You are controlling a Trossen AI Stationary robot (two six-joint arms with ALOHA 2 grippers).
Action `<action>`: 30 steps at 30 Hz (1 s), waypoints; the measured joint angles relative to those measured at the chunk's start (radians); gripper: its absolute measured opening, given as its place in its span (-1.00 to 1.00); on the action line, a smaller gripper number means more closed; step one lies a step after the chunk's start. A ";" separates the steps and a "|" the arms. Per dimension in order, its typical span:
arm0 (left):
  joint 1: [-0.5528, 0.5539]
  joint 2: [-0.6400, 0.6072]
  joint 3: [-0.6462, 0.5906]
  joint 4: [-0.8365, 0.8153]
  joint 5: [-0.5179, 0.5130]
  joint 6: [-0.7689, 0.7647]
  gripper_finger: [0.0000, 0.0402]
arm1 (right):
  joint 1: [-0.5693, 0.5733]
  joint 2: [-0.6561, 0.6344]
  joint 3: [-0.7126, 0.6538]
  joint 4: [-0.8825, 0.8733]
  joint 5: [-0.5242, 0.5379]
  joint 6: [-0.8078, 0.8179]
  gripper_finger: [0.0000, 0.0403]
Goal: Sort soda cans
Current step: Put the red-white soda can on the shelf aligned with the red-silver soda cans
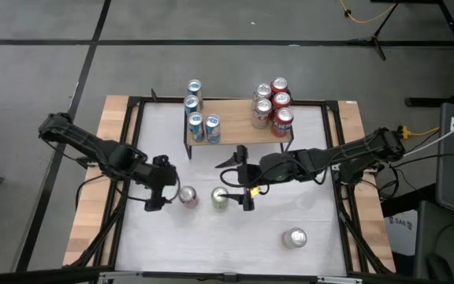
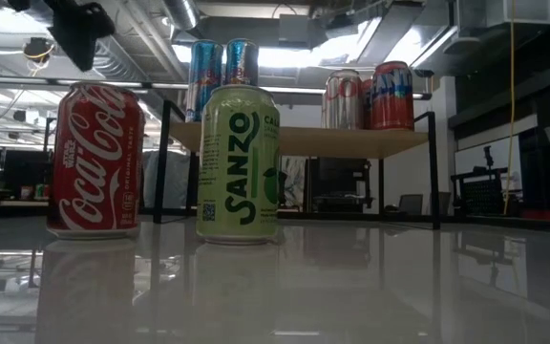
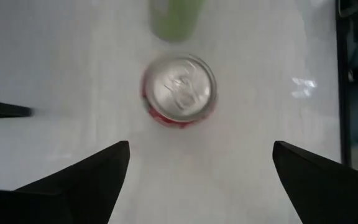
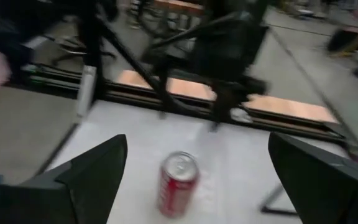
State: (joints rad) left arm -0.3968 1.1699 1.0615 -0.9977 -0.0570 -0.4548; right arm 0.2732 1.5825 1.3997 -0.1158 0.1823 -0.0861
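Note:
A red soda can [image 1: 187, 196] and a pale green soda can [image 1: 221, 198] stand upright side by side on the white table; both show in the low view, red [image 2: 94, 158] and green [image 2: 240, 164]. My left gripper [image 1: 158, 196] hovers open, just left of the red can, looking down on its silver top [image 3: 179, 90]. My right gripper [image 1: 240, 188] is open and empty, just right of the green can; the red can [image 4: 179, 182] shows ahead between its fingers. A silver-grey can [image 1: 294, 237] stands on the table near the front right.
A wooden shelf on black legs [image 1: 239, 136] stands at the far side. It carries several light blue cans [image 1: 195, 110] on its left end and several red and silver cans [image 1: 274, 106] on its right end. A black frame [image 1: 132, 142] borders the table.

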 joint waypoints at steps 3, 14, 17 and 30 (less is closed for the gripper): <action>-0.045 -0.036 0.000 0.000 -0.123 -0.016 0.92 | -0.016 0.034 0.026 0.019 -0.096 0.001 0.89; -0.205 -0.059 0.000 -0.052 -0.350 -0.062 0.92 | -0.019 0.240 0.242 0.018 -0.141 0.015 0.89; -0.247 -0.059 0.000 -0.102 -0.386 -0.122 0.92 | -0.019 0.306 0.297 0.010 -0.140 0.014 0.89; -0.330 -0.059 0.000 -0.157 -0.441 -0.324 0.92 | -0.049 0.467 0.333 -0.025 -0.124 0.010 0.89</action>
State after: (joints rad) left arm -0.7269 1.1110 1.0615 -1.1544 -0.4980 -0.7785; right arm 0.2242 2.0493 1.7325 -0.1412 0.0587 -0.0765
